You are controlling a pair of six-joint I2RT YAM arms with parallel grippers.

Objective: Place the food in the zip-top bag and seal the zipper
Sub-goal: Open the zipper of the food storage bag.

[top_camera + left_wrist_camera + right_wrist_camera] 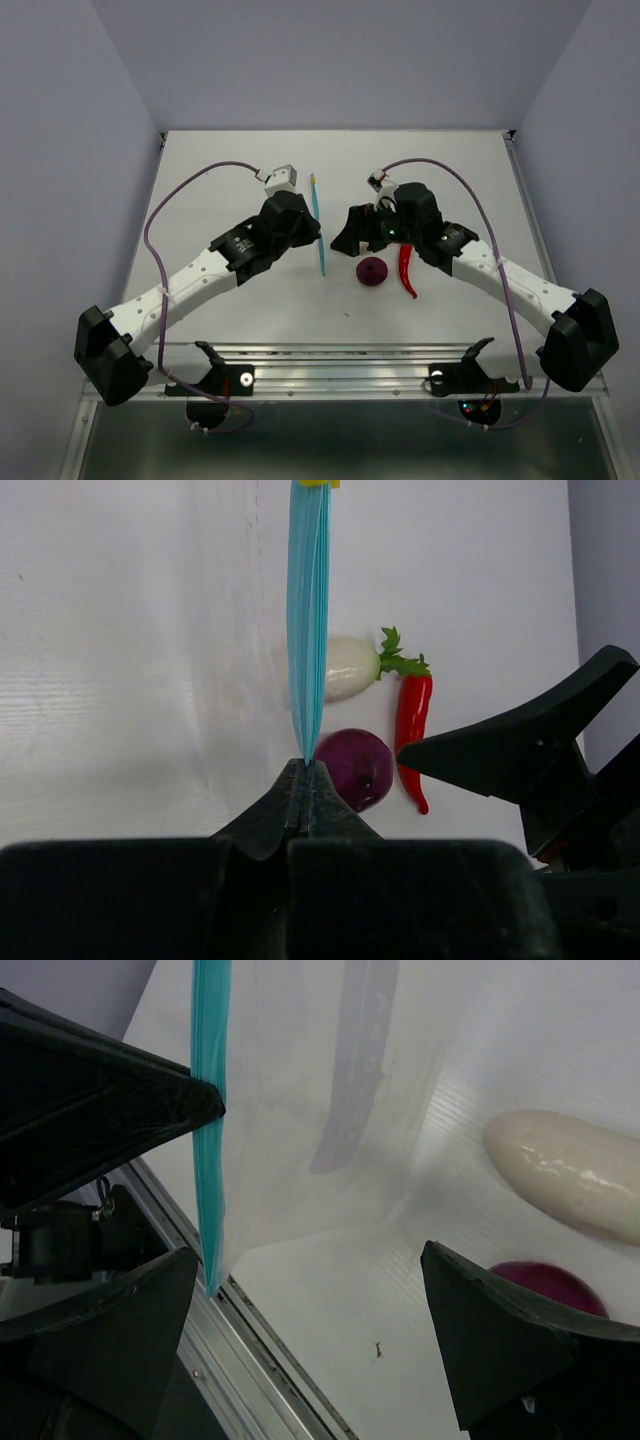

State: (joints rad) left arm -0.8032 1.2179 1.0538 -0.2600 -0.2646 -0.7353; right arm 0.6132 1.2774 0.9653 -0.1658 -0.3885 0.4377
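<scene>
On the left side, the left gripper (317,238) is clenched on the zipper (317,205), the thin blue strip of the zip-top bag (285,1150). In the left wrist view its two fingertips (290,788) are pressed together. The strip comes out from between them and runs straight away from the camera to a small yellow piece (316,483) at the far end. From above, the grip sits partway along the strip, nearer to its near end. The clear film of the bag is hard to see from above. In the right wrist view it spreads from the strip as a pale sheet in front of the white table (450,180). We cannot tell if the mouth is sealed.

Just right of the strip is the right gripper (350,237). Its jaws stand wide apart and grasp nothing. Between its fingers (500,1360) we see bare table and part of the bag.

All the food lies on the table, outside the bag. The white radish (345,668) is nearest to the strip, and its green leaves point toward the chili. From above it is hidden under the right arm. The dark purple onion (372,271) lies nearer to the arm bases. The long red chili pepper (406,268) is just right of it, and they do not touch.
</scene>
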